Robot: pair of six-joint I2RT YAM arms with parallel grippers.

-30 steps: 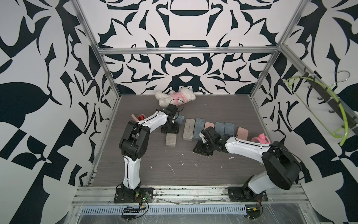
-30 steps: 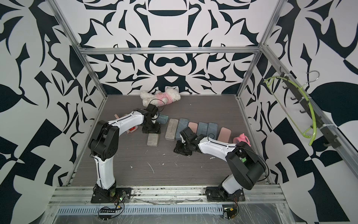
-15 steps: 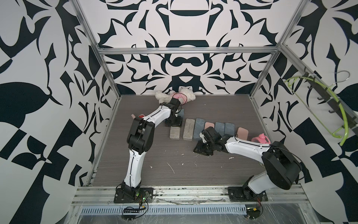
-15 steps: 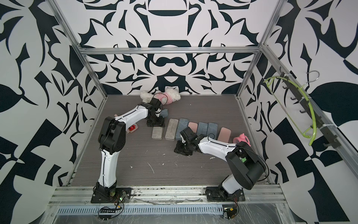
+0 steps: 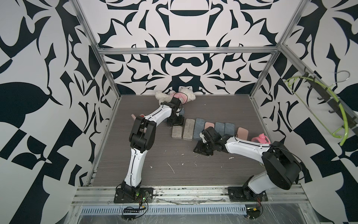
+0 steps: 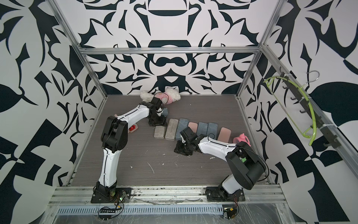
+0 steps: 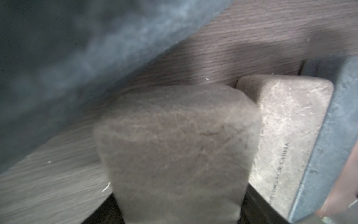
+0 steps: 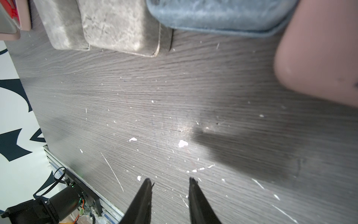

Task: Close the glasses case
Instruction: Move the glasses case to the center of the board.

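Note:
A short grey-beige glasses case (image 5: 177, 132) (image 6: 159, 132) lies flat at the left end of a row of cases, and no gap shows at its lid. My left gripper (image 5: 175, 122) (image 6: 157, 122) stands over its far end. In the left wrist view the case (image 7: 178, 135) fills the space between the two dark jaws, so the left gripper (image 7: 180, 209) is shut on it. My right gripper (image 5: 201, 150) (image 6: 181, 150) (image 8: 170, 179) hangs low over bare table in front of the row, open with nothing between its fingers.
The row runs right: a longer beige case (image 5: 188, 129), blue cases (image 5: 199, 129) (image 5: 219, 128) and pink cases (image 5: 242, 132). A blue case (image 5: 182, 111) lies behind the left gripper. A plush toy (image 5: 175, 97) sits at the back wall, a pink toy (image 5: 260, 139) at right, an open pink box (image 6: 133, 128) at left.
My left gripper carried the grey-beige case back and to the right, up against the longer beige case; over the last half second it barely moved. The right arm has stayed still.

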